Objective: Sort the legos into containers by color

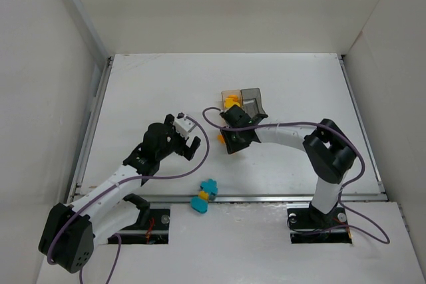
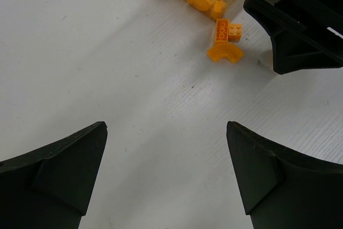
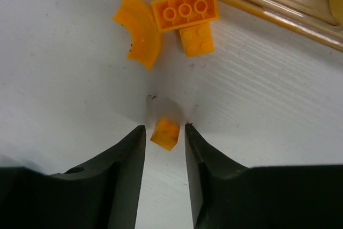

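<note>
Two joined see-through bins, one orange-amber (image 1: 230,96) and one smoky grey (image 1: 253,100), sit near the middle of the white surface (image 1: 133,98), the amber one already holding orange pieces. Four orange legos lie loose just beside it: a curved piece (image 3: 138,28), a three-stud brick (image 3: 185,10), a small square brick (image 3: 196,40) and a tiny cube (image 3: 165,134). A small cluster of teal-blue and yellow legos (image 1: 204,195) rests at the near edge, too small to count surely. The right gripper (image 3: 165,130) straddles the cube, its fingers (image 3: 126,164) narrowed with slivers of gap on both sides, not gripping. The left gripper (image 2: 166,127) hovers spread wide, holding nothing.
</note>
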Action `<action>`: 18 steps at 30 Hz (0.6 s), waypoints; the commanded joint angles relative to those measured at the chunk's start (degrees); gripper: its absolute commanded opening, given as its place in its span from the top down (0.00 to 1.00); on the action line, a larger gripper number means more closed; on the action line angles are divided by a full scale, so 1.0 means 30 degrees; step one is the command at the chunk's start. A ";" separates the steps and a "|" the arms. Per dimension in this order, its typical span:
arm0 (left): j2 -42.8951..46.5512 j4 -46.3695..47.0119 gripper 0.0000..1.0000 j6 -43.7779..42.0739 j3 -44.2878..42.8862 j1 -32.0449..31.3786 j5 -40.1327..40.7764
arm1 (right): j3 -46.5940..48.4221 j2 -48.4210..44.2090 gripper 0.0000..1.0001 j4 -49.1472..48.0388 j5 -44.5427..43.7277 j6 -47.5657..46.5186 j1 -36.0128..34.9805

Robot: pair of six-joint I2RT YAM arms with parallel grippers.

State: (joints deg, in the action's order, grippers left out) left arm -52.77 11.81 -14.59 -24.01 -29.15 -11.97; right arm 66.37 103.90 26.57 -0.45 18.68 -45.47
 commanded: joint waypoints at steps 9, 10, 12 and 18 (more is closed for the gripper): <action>-0.0102 0.0808 0.08 -0.0379 0.0064 0.0018 -0.0113 | -0.0009 -0.1054 1.00 -0.0656 -0.1197 0.0923 -0.0135; -0.0104 0.0808 0.08 -0.0642 0.0064 0.0018 -0.0316 | 0.0286 -0.1319 1.00 -0.0450 -0.1198 0.0923 -0.0135; -0.0338 0.0808 0.08 -0.1140 -0.0110 0.0018 -0.0814 | 0.1279 -0.2340 1.00 -0.0037 -0.1723 0.0923 -0.0135; -0.2327 0.0634 0.08 -0.3600 -0.1165 0.0018 -0.3127 | 0.3742 -0.2790 1.00 -0.0037 -0.2282 0.0252 0.1092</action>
State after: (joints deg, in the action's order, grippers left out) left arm -57.74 12.25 -20.58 -24.40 -29.15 -16.29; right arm 72.42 97.82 28.03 -4.67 20.53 -44.40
